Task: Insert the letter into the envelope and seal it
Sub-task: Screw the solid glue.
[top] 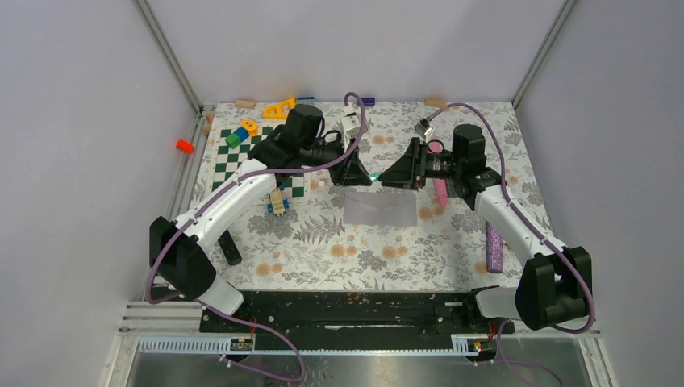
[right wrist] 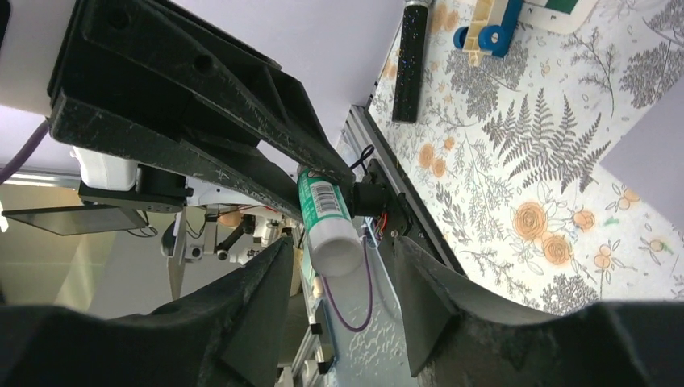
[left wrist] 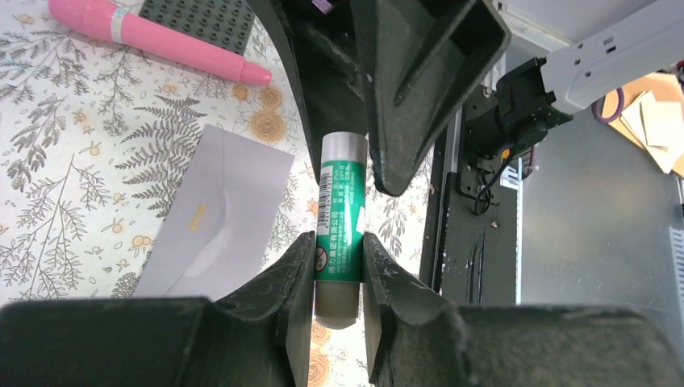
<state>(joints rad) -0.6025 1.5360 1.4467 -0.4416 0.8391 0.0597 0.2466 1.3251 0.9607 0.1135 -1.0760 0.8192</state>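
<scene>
The pale grey-lavender flat paper envelope (top: 381, 207) is plain. The table (top: 323, 258) is white, patterned with grey ferns and orange flowers. The green-labelled plastic glue stick (left wrist: 339, 222) carries white print. Far left, the chequered board (top: 230, 165) is green and white.

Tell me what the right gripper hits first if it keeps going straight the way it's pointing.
The glue stick: its white end sits between the right gripper's open fingers, seemingly without contact. Further on, it would meet the left gripper that clamps the stick's other end.

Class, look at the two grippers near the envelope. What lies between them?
A green glue stick, clamped by the left gripper, its end between the right gripper's open fingers; both wrist views show it.
</scene>
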